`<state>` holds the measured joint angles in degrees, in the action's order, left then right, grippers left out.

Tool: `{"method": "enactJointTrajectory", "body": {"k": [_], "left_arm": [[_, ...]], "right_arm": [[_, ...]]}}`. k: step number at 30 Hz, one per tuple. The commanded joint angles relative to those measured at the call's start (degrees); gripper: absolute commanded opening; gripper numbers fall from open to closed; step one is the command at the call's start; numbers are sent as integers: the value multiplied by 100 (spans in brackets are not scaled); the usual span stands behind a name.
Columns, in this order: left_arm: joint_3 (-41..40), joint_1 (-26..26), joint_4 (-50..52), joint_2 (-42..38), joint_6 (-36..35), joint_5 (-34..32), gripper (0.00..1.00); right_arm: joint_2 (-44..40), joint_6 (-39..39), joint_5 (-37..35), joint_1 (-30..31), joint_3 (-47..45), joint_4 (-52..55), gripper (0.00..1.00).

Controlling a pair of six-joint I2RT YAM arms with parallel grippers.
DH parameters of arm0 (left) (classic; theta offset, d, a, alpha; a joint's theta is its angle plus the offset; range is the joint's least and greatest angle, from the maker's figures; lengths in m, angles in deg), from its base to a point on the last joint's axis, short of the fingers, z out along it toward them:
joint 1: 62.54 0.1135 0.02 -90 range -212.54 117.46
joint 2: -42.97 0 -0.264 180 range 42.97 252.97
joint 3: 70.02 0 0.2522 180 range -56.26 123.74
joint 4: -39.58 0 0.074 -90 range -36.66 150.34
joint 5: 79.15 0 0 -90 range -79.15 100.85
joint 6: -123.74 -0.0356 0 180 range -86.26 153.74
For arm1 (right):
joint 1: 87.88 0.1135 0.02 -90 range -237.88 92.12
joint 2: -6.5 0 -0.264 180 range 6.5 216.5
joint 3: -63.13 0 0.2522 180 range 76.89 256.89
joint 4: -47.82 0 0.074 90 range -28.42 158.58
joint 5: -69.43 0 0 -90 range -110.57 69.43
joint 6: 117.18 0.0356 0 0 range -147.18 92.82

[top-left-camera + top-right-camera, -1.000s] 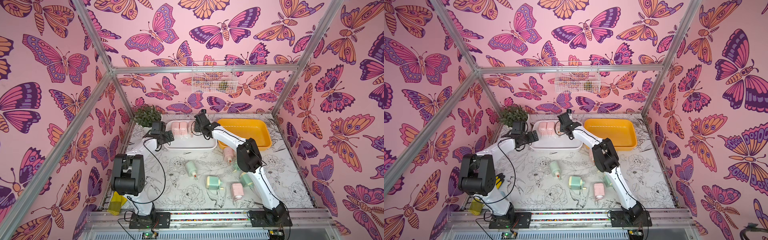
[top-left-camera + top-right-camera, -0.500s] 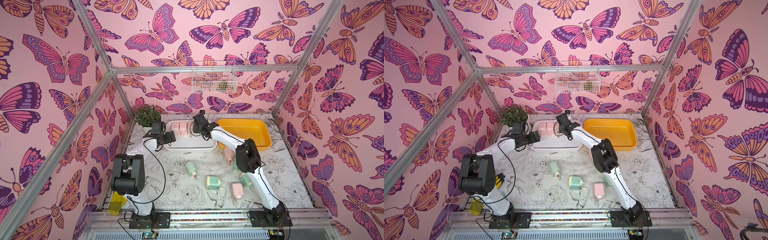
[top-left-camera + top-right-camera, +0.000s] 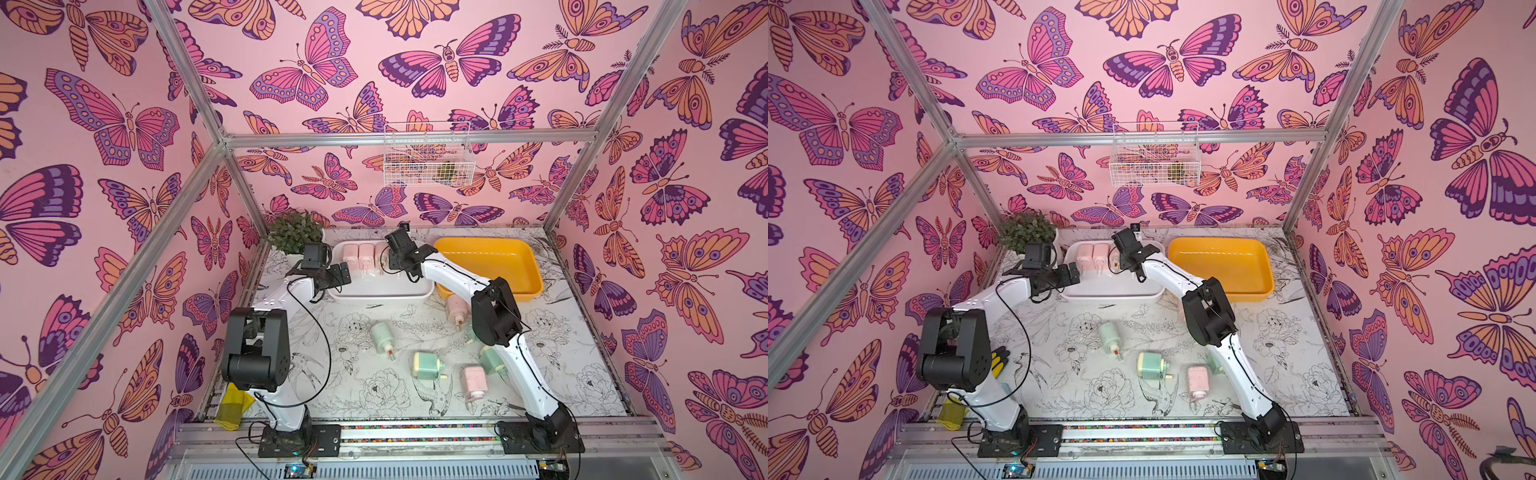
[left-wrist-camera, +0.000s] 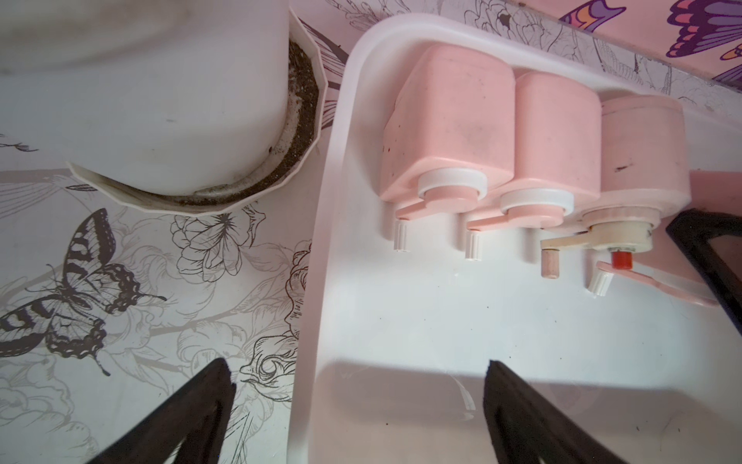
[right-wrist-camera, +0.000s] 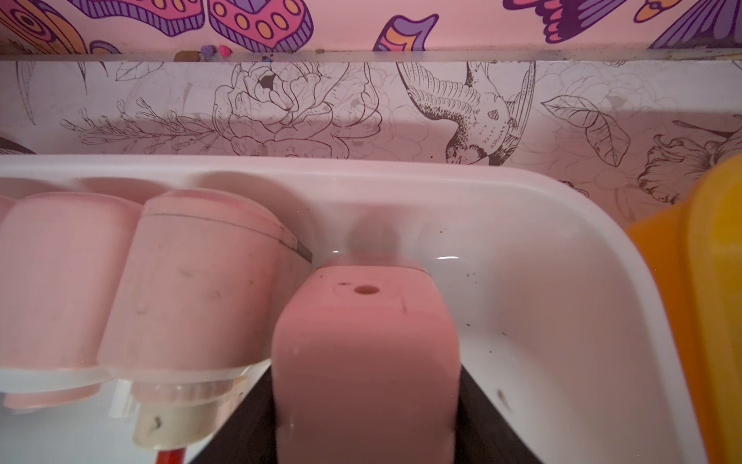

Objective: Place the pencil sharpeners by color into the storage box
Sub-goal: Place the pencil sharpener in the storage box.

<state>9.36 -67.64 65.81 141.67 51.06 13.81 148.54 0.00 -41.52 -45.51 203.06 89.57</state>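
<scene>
The white storage box [image 3: 380, 295] stands at the back of the table. Three pink pencil sharpeners [image 4: 453, 120] [image 4: 558, 136] [image 4: 642, 148] lie side by side along its far wall. My right gripper [image 5: 365, 422] is shut on a fourth pink sharpener [image 5: 365, 353], held inside the box right beside that row. My left gripper [image 4: 357, 369] is open and empty, its jaws straddling the box's left rim [image 4: 333, 201]. On the table lie green sharpeners [image 3: 382, 336] [image 3: 426, 365] [image 3: 490, 361] and pink ones [image 3: 473, 380] [image 3: 457, 307].
An orange tub [image 3: 490, 262] stands right of the white box, touching it. A potted plant [image 3: 295, 232] fills the back left corner, close to my left gripper. A wire basket [image 3: 428, 156] hangs on the back wall. A yellow glove [image 3: 232, 405] lies at the front left.
My right gripper has edged slightly left with the pink sharpener, closer to the row in the box. The left arm has not moved.
</scene>
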Motion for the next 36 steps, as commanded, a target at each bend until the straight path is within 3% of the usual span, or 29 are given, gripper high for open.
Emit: {"method": "enactJointTrajectory", "body": {"k": [1,16,20,32,36], "left_arm": [[-137,13,88,-142,-74,-120,100],[-375,12,89,-385,-97,36,100],[-384,16,89,-386,-115,26,100],[-402,12,88,-334,-122,-23,100],[-410,10,87,-318,-115,-67,100]], "right_arm": [[-122,-37,-86,35,188,145,2],[595,-46,74,14,1358,1057,27],[641,-11,161,2,1419,1166,32],[669,204,467,-135,1415,1042,67],[650,165,536,-150,1416,1007,70]]}}
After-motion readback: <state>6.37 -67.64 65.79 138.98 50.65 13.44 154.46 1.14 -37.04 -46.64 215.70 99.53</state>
